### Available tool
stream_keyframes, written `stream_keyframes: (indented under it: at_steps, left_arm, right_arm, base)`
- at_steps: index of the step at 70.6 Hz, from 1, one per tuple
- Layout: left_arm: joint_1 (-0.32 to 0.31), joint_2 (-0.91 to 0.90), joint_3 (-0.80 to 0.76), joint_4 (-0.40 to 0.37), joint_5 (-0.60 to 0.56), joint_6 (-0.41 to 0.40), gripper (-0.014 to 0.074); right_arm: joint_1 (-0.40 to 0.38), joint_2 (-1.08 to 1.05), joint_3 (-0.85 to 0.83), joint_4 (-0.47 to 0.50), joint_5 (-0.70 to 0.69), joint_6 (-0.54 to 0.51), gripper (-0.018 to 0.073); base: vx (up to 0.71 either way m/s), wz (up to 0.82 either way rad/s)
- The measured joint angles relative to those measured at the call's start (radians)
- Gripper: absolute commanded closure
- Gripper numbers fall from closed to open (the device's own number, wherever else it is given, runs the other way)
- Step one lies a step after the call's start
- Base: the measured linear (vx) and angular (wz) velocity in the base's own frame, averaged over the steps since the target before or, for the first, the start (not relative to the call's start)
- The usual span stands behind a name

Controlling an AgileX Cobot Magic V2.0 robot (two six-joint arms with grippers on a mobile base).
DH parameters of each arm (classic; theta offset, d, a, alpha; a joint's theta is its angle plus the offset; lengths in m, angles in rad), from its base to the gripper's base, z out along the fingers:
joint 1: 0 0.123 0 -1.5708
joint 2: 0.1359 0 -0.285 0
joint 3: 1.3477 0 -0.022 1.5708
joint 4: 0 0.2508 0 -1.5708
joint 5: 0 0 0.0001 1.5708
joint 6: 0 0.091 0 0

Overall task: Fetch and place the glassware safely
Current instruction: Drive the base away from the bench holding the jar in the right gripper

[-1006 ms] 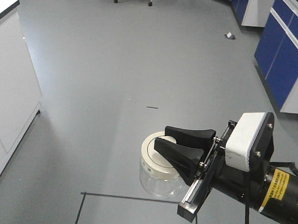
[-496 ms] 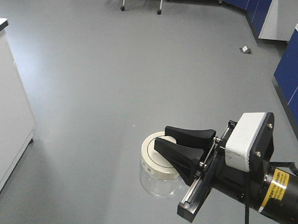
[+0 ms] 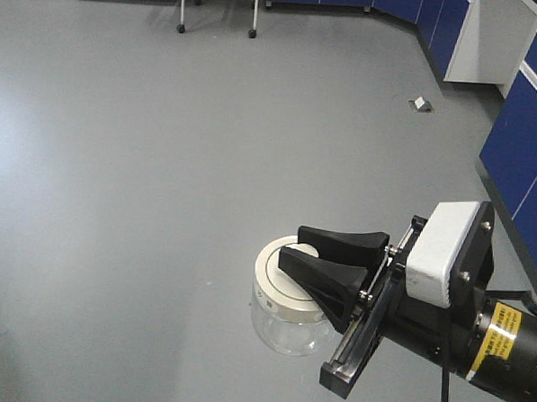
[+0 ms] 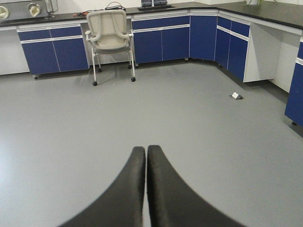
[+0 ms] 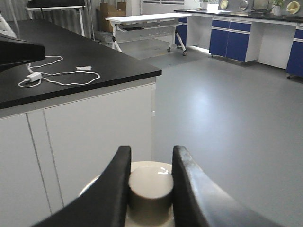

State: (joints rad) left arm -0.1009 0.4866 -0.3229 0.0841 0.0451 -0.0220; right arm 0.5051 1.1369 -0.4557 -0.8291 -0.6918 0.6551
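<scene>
The glassware [image 3: 283,326] is a squat clear jar with a cream-white lid, hanging above the grey floor in the front view. My right gripper [image 3: 293,245] is shut on the lid's central knob. In the right wrist view both black fingers press the sides of that knob [image 5: 150,188], with the gripper [image 5: 151,153] reaching it from the side; the glass body is hidden below the lid. My left gripper [image 4: 145,149] appears in the left wrist view, its fingers pressed together with nothing between them, over bare floor.
A white counter with a black top [image 5: 71,61] carrying a white cable [image 5: 57,78] stands close on the left of the jar. Blue cabinets [image 3: 524,133] line the right wall and the far wall [image 4: 161,45]. There is a wheeled chair [image 4: 110,35] and a small floor socket [image 3: 420,104].
The room has slid across the front view: the white counter on the left has almost left the frame and the far cabinets have come in. The right gripper and jar keep their place in frame.
</scene>
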Motion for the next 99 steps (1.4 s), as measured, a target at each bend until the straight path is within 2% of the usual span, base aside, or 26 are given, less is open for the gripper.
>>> stream_keyframes:
  at_steps: [99]
  left_arm:
    - [0.0, 0.0, 0.0, 0.0, 0.0, 0.0, 0.0603]
  right_arm:
    - [0.0, 0.0, 0.0, -0.001, 0.0, 0.0, 0.056]
  base:
    - [0.54, -0.02]
